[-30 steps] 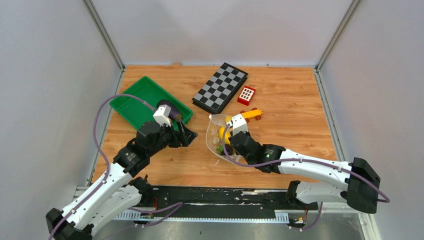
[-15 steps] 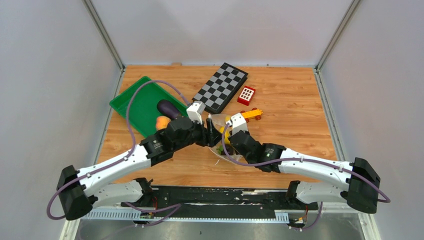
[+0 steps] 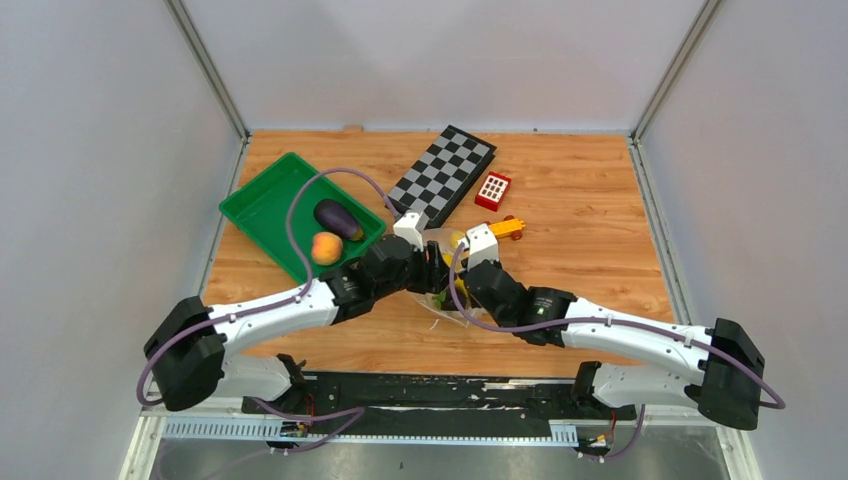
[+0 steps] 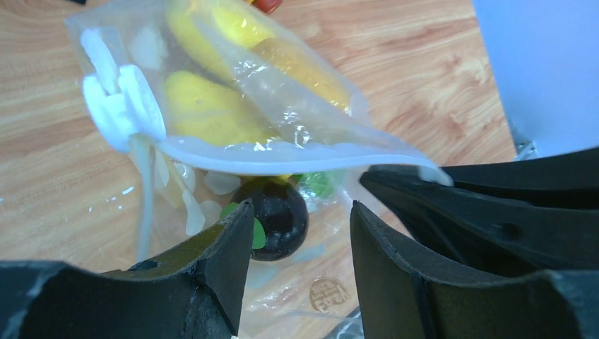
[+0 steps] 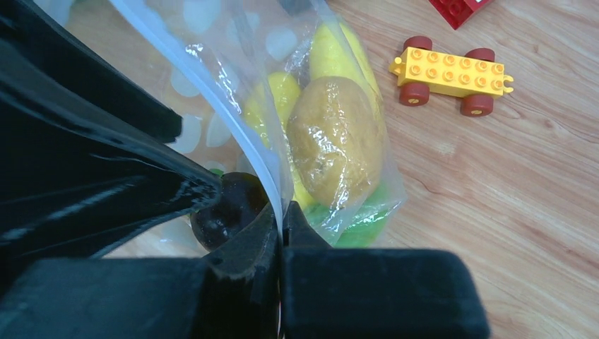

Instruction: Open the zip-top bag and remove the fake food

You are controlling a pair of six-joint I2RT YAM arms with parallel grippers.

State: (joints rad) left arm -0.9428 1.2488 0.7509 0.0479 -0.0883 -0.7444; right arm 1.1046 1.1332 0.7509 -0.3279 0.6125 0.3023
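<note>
Chessboard (image 3: 441, 174), red block (image 3: 493, 190), toy car (image 5: 450, 74), tray (image 3: 262, 200)

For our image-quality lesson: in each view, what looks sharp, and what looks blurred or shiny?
Top external: evenly lit, sharp. Left wrist: bag shows glare, left fingers look soft. Right wrist: toy car crisp, right fingers dark and blurred.

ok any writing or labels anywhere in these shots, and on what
Nothing here can be read as text.
round stamp on the zip-top bag: brownish print, too blurred to read.
red block: plain white squares, no characters visible.
chessboard: black and white squares only.
</note>
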